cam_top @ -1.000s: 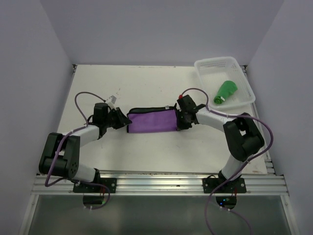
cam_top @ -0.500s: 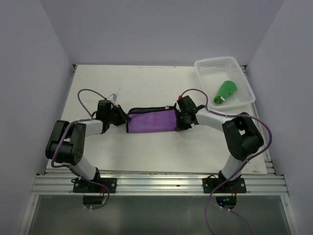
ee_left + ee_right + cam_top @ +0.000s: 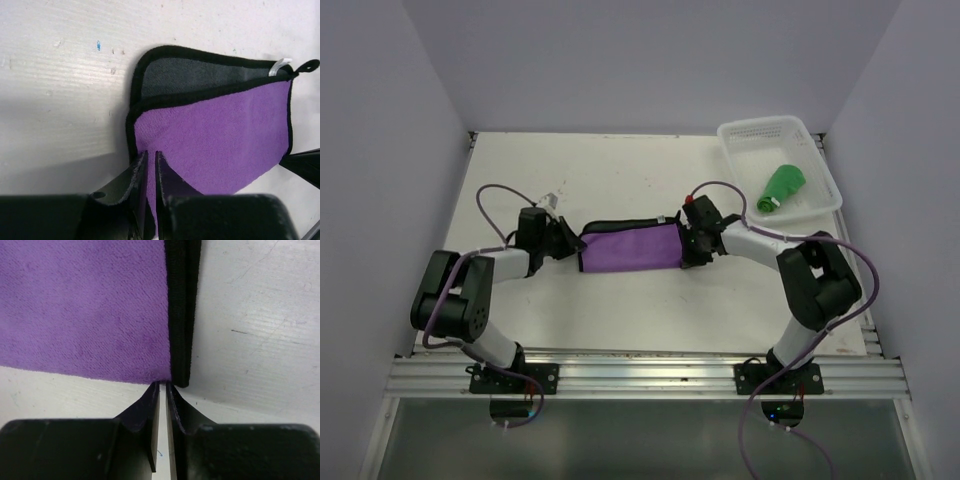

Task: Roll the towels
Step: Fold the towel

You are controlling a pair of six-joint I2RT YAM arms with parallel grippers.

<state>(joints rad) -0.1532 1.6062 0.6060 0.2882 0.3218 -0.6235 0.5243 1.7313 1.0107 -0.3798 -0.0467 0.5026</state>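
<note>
The left gripper (image 3: pixel 570 243) has closed in on the purple towel (image 3: pixel 630 247); a second ago it stood just off the towel's left end with its jaws wider, and now it sits at that end with the jaws drawn nearly together. In the left wrist view purple cloth shows in the slit between them, and the tips are over the middle of the towel's left edge. The left arm has folded in as well, its elbow now nearer the towel than it was.

The right gripper (image 3: pixel 688 245) has hardly moved; it sits at the towel's right end as before. Its jaws were tight a second ago and have eased to a thin slit. In the right wrist view the tips meet the black hem at the near right corner, but no cloth shows between them, so I cannot tell whether they nip it or have let go.

The purple towel has not shifted; it lies folded in half and flat on the table (image 3: pixel 620 170), not yet rolled. The green towel (image 3: pixel 782 187) is unchanged; it lies rolled in the basket (image 3: pixel 750 132), well beyond the purple towel's right end. So one roll looks done; with a gripper at each end of the second towel, its roll seems about to begin.
</note>
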